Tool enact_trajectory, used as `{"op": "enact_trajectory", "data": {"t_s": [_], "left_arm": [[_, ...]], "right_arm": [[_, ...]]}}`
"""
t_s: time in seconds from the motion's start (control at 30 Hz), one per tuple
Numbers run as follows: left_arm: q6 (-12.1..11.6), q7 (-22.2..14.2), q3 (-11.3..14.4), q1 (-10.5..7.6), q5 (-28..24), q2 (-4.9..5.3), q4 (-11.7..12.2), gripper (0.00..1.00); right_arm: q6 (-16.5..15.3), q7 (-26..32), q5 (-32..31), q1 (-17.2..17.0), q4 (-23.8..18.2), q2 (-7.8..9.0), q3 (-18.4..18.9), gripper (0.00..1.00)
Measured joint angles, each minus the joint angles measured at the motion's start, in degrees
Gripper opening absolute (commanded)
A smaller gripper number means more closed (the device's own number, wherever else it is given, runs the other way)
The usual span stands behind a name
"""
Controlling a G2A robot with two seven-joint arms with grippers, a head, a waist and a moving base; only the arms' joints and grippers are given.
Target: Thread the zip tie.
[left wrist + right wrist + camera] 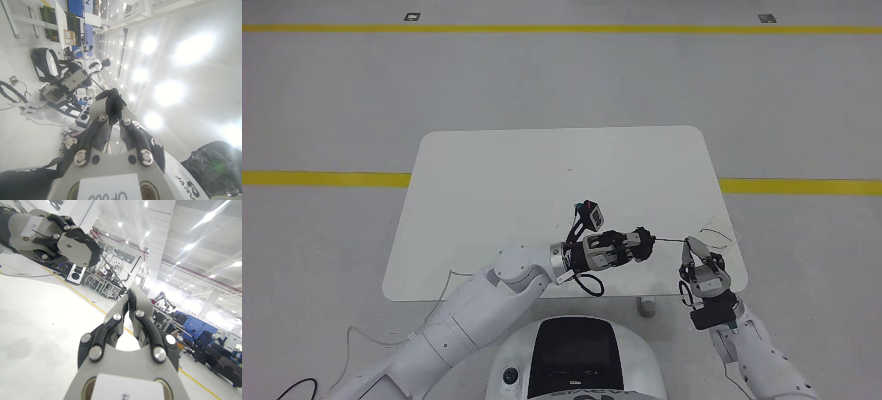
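Table [542, 180]: white, with both arms working over its near right part.

Left gripper [650, 242] [112, 95]: held above the table near the middle of the near edge, pointing right. Its fingers, with black wrapping on their tips, are closed tight on the zip tie [672, 239] [97, 84]. A thin length of the tie also runs back between the fingers towards the wrist.

Zip tie: black and thin, held off the table. From the left gripper's tips it spans rightward in a nearly straight line to the tips of the right gripper [697, 246] [128, 297].

Right gripper: over the near right corner of the table, just right of the left gripper and pointing away from the robot. Its pads are pressed together at the tips, with no gap between them. The tie's right end meets them there and looks nipped between them.

Strand [720, 237]: a thin dark loop just right of the right gripper, near the table's right edge. Whether it belongs to the tie cannot be told.

The two grippers are close together but apart, joined only by the tie.
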Motion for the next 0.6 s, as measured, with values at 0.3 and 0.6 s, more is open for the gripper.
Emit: {"op": "enact_trajectory", "data": {"t_s": [0.3,0.6], "left_arm": [[0.0,0.0,0.0,0.0,0.0,0.0,0.0,0.0],[0.0,0.0,0.0,0.0,0.0,0.0,0.0,0.0]], "right_arm": [[-0.1,0.1,0.0,0.0,0.3,-0.25,0.4,0.0],[-1.4,0.3,1.6,-0.9,0.6,-0.54,2.3,0.44]]}}
